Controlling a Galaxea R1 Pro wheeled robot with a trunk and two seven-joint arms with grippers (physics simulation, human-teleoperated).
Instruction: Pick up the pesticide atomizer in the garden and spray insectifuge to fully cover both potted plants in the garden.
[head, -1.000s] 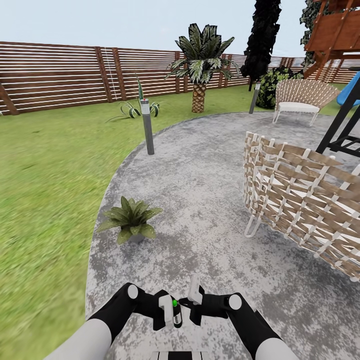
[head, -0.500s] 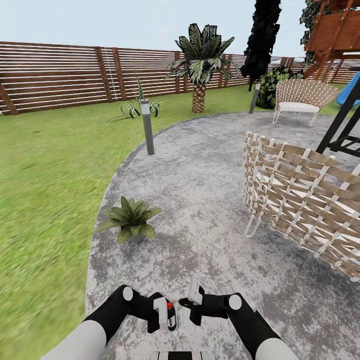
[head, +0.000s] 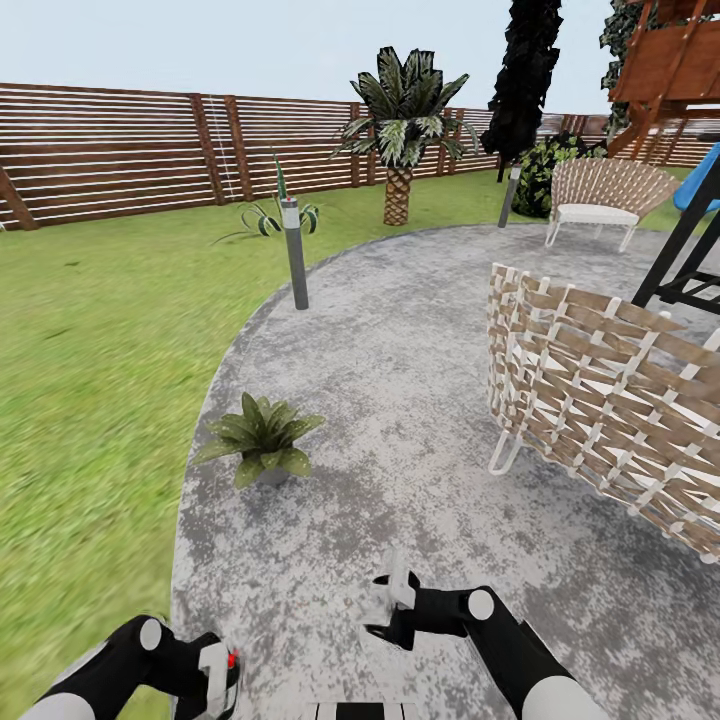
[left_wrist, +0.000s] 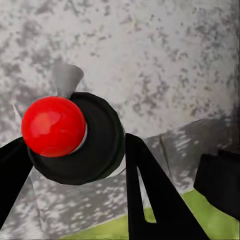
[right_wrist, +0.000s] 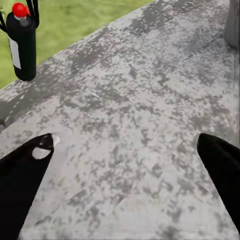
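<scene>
Looking down our left wrist view, we see the pesticide atomizer (left_wrist: 75, 137) from above: a red ball top and a pale nozzle, with our left gripper (left_wrist: 75, 165) holding it tight between two black fingers. Our head view shows its side instead, a white label and red dot (head: 218, 672), low and left of the potted plant (head: 262, 437). Our right wrist view shows the whole bottle (right_wrist: 22, 42) standing up. Our right gripper (head: 385, 605) is spread wide, holding nothing. We count one potted plant, two woven chairs (head: 610, 400), and two grey posts (head: 294, 253) beyond the plant.
</scene>
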